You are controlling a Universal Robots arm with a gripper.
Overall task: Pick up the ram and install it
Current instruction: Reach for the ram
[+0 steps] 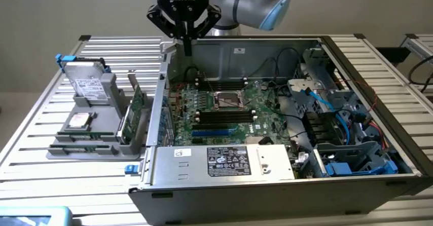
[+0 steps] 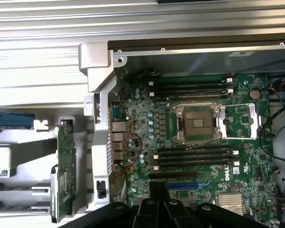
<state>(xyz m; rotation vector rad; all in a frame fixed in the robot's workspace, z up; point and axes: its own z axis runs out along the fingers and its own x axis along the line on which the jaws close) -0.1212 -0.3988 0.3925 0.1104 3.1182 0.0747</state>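
The gripper (image 1: 186,46) hangs up high over the back corner of the open computer case (image 1: 203,161), on the exterior view's left. Its two fingers are pressed together and there is nothing between them. The ram (image 1: 82,134) looks to me like the thin green strip lying low in the gray rack (image 1: 101,109) on the table (image 1: 30,152), outside the case and well apart from the gripper. It is small from here, so I am not fully sure of it. A taller green card (image 1: 136,104) stands on edge in the same rack, nearer the case. Inside, the motherboard (image 1: 265,97) has long black slots (image 1: 224,115) with nothing in them. I think the ram is very light, stiff and flat, and easy to break or scratch. I think the best place to hold it is by its two flat sides near the middle of the top edge, gently, so that it does not tip or slip.
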